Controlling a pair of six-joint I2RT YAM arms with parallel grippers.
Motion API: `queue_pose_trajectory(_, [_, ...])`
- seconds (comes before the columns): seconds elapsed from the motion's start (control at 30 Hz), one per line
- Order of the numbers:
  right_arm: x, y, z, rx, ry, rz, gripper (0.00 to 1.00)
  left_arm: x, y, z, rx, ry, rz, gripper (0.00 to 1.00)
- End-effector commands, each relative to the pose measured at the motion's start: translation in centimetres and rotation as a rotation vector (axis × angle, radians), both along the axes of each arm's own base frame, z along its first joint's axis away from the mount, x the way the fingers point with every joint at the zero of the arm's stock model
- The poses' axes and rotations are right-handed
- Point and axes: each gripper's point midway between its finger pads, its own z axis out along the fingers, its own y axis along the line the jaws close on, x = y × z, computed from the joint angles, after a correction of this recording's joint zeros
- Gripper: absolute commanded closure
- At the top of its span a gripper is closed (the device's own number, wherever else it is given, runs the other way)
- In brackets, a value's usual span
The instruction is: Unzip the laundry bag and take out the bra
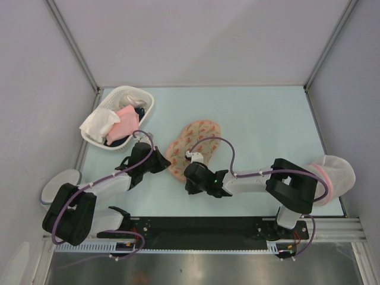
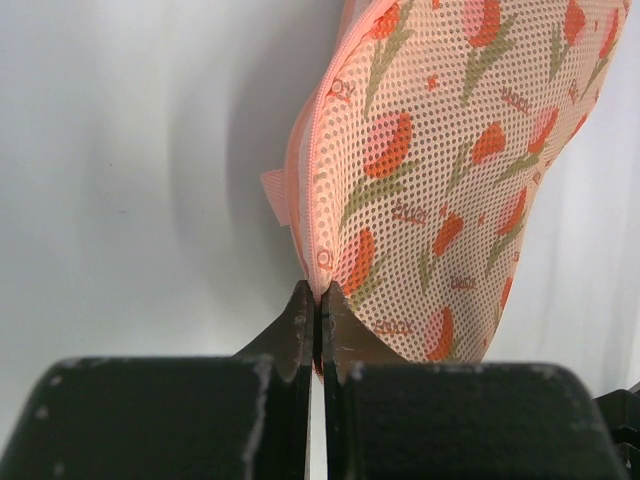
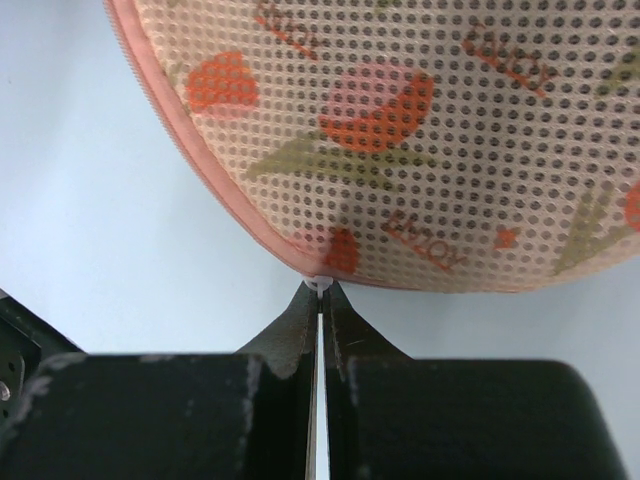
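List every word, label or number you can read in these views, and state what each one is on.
"ENJOY": printed in orange on the mesh of the laundry bag, seen tilted in the right wrist view, near the lower edge.
Other small orange words on the same fabric, in both wrist views: too blurred or cut off to read.
Top view: no readable text.

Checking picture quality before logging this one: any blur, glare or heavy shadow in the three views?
Top external: even, soft light, only faint shadows, laundry bag sharp. Left wrist: mesh crisp, a soft grey shadow beside the bag, left end effector dark and slightly soft. Right wrist: print sharp, no glare, right end effector nearly black.
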Motion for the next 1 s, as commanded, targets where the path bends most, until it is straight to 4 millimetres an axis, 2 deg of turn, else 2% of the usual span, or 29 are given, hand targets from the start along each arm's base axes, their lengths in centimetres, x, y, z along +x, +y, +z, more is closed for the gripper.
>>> queue_pose_trajectory(0.0, [0.5, -1.2, 0.2, -0.014, -0.01, -0.036, 1.0, 1.9, 0.3, 1.6, 0.006, -0.069, 0.014, 1.0])
queue_pose_trajectory(0.97, [3.1, -5.4, -0.9, -0.068, -0.021, -0.123, 1.0, 2.0, 0.7, 1.3, 0.015, -0.064, 0.015, 1.0])
